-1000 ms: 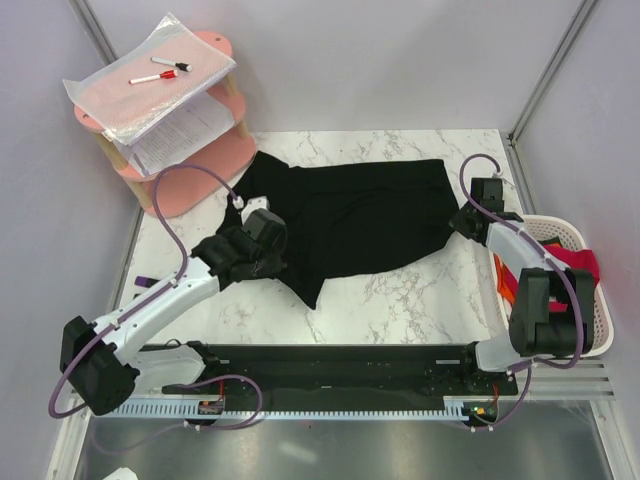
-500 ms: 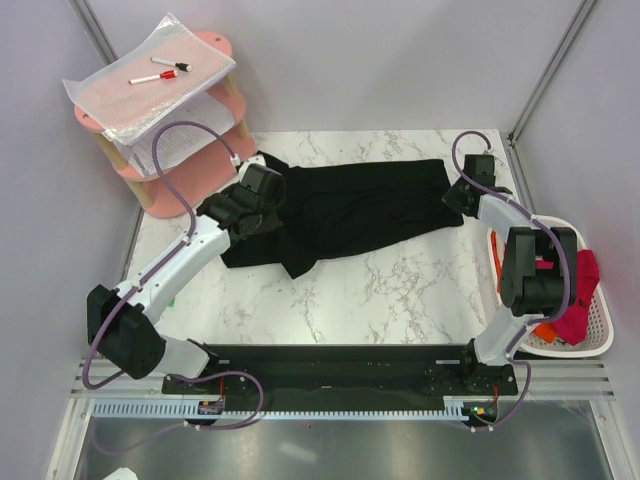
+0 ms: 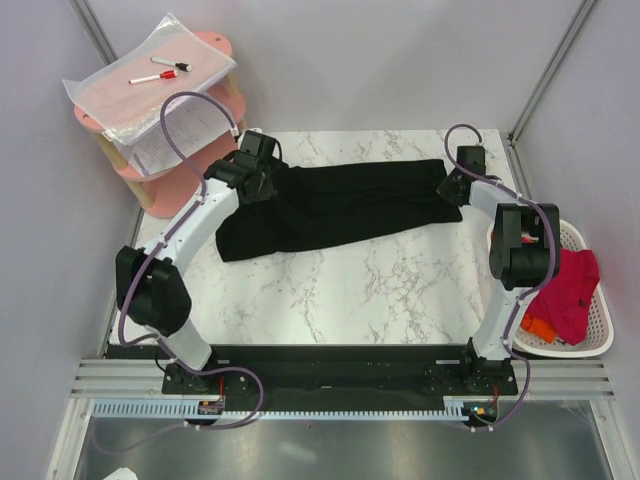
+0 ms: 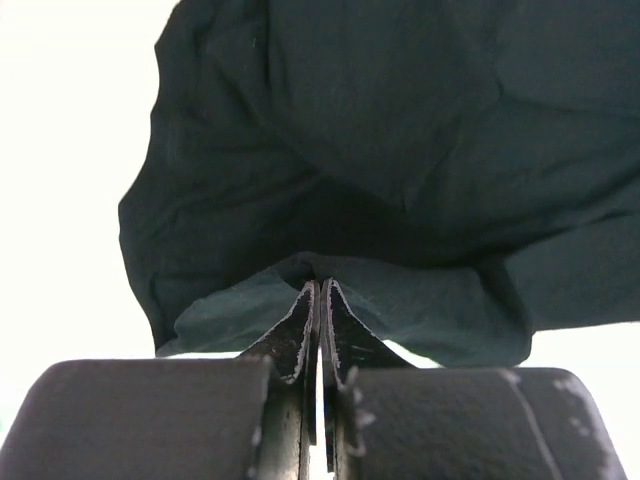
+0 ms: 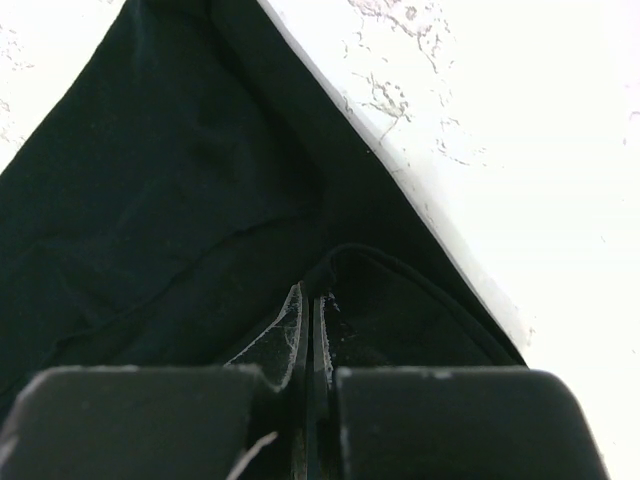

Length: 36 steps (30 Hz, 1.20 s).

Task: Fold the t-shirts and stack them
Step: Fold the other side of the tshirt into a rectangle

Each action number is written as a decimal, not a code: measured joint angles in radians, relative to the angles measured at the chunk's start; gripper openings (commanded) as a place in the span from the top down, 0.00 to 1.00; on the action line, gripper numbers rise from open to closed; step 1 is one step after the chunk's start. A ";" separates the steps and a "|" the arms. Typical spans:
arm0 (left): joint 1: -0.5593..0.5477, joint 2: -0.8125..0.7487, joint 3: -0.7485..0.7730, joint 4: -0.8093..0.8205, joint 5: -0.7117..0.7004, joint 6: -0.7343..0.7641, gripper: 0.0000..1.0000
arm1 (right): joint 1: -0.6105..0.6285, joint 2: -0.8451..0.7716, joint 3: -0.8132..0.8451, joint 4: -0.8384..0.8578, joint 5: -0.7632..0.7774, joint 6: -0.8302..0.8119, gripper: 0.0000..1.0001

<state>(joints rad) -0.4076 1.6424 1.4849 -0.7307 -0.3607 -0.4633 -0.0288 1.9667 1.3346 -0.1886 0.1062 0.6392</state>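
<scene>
Spanning far half of table (image 3: 380, 290): black shirt (image 3: 340, 205), bunched in long band, left end wider and nearer.

Left arm (image 3: 195, 225) reaches far and up from base, elbow out left, wrist bent in over shirt's left end. Left gripper (image 3: 262, 175) fingers pressed together, pinching cloth fold.

Right arm (image 3: 520, 245) stretched along right table edge, elbow high beside basket (image 3: 575, 350). Right gripper (image 3: 452, 185) at shirt's right corner, fingers clamped tight on hem.

Red shirt (image 3: 570, 290) heaped in basket, draped over rim; orange shirt (image 3: 535, 325) peeks from under it.
</scene>
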 measured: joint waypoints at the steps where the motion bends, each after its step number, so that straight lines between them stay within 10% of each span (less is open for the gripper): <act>1: 0.003 0.012 0.017 0.000 0.000 0.005 0.98 | 0.000 0.008 0.006 -0.002 0.002 0.000 1.00; 18: 0.048 0.330 0.375 0.007 0.003 0.118 0.98 | 0.003 0.093 0.071 0.007 0.051 0.017 1.00; 21: 0.053 0.379 0.439 0.002 0.004 0.136 0.98 | 0.003 0.095 0.063 0.016 0.060 0.022 0.90; 27: 0.066 0.536 0.658 -0.022 0.005 0.172 0.97 | 0.003 0.094 0.048 0.056 0.037 0.020 0.04; 34: 0.085 0.689 0.766 -0.059 0.034 0.185 0.94 | 0.008 0.026 -0.036 0.173 -0.012 -0.019 0.02; 36: 0.094 0.722 0.772 -0.069 0.052 0.185 0.79 | 0.010 0.022 -0.036 0.177 -0.023 -0.029 0.02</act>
<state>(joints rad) -0.3138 2.3646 2.2566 -0.7994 -0.3088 -0.2783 -0.0193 1.9884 1.2984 -0.0116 0.0830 0.6098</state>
